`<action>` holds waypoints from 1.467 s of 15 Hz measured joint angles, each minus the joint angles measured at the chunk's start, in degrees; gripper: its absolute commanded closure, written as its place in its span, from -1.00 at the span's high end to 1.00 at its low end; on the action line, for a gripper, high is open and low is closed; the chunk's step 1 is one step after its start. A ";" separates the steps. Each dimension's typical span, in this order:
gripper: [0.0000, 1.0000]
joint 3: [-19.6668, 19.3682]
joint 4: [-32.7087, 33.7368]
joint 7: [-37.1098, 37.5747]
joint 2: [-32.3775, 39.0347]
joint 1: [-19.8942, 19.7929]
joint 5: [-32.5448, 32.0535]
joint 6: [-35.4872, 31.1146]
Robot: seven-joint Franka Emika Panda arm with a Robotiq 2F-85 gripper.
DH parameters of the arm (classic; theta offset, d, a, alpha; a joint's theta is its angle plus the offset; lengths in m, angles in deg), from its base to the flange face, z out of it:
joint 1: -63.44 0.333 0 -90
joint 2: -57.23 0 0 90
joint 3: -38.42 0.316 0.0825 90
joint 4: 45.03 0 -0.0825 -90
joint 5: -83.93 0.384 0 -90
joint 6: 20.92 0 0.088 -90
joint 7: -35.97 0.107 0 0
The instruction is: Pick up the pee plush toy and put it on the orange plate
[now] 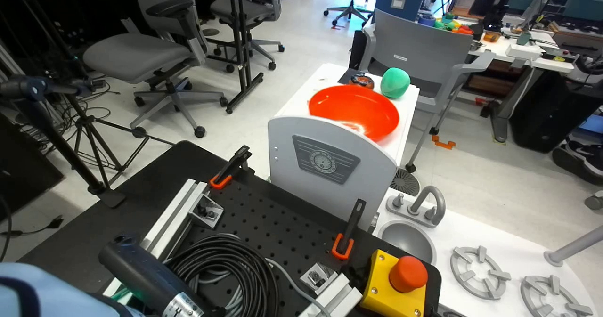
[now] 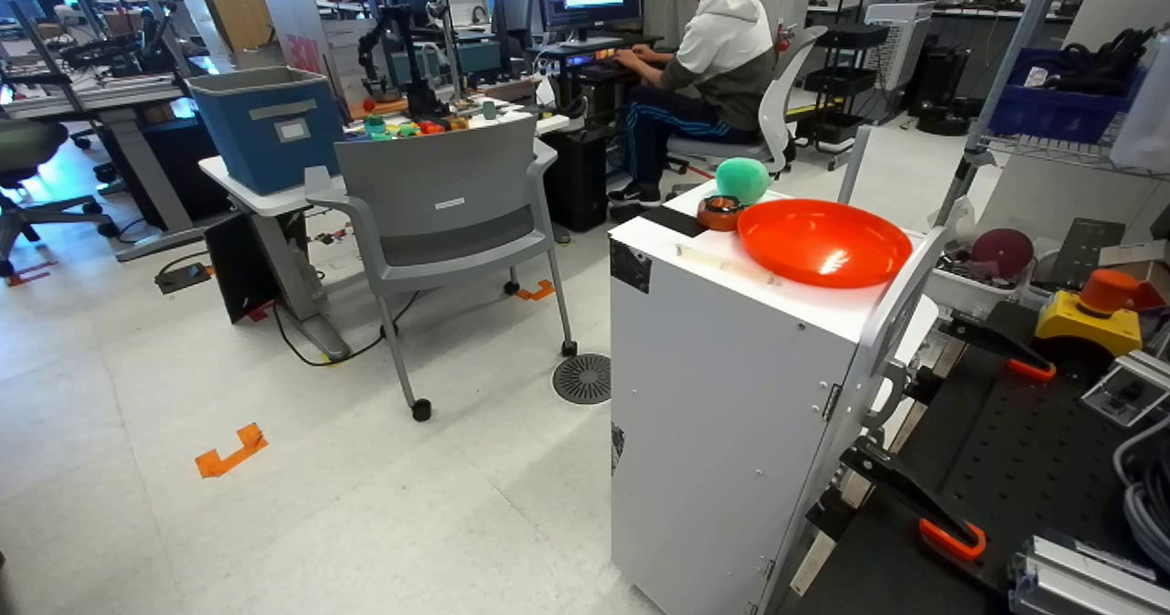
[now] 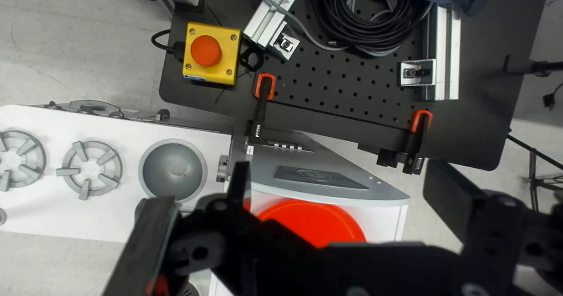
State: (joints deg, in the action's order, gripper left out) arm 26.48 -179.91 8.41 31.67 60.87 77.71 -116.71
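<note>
The green pee plush toy [image 1: 395, 83] rests on the far end of the white cabinet top, beside the orange plate, as both exterior views show [image 2: 742, 180]. The round orange plate [image 1: 354, 111] lies on the same top near the curved grey panel and holds nothing. It also shows in an exterior view [image 2: 827, 245] and partly in the wrist view [image 3: 308, 221]. My gripper [image 3: 338, 177] is open and empty, its fingers wide apart above the cabinet, and hides part of the plate. The toy does not show in the wrist view. The gripper is out of both exterior views.
A small dark orange-brown round object [image 1: 362, 80] stands beside the toy, next to the plate's edge. A curved grey panel [image 1: 330, 161] rises at the cabinet's near edge. A toy sink and burners [image 3: 90, 168] adjoin it. A yellow box with a red button [image 3: 211, 52] sits on the black bench.
</note>
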 measured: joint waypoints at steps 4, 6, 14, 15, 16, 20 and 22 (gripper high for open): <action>1.00 -0.23 2.52 0.00 2.08 -0.10 2.62 1.30; 1.00 -0.24 3.89 0.02 2.96 -0.16 3.60 2.17; 1.00 -0.48 11.16 -0.14 6.61 -0.23 8.33 8.57; 1.00 -0.50 11.59 -0.27 6.82 -0.23 8.97 9.20; 1.00 -0.51 11.73 -0.33 6.91 -0.24 9.65 9.52; 1.00 -0.54 11.42 -0.67 7.45 -0.27 10.60 9.70; 1.00 -0.65 11.18 -2.46 7.57 -0.41 10.33 9.72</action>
State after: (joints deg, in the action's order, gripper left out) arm 25.83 -168.73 5.95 39.25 60.46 88.04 -106.99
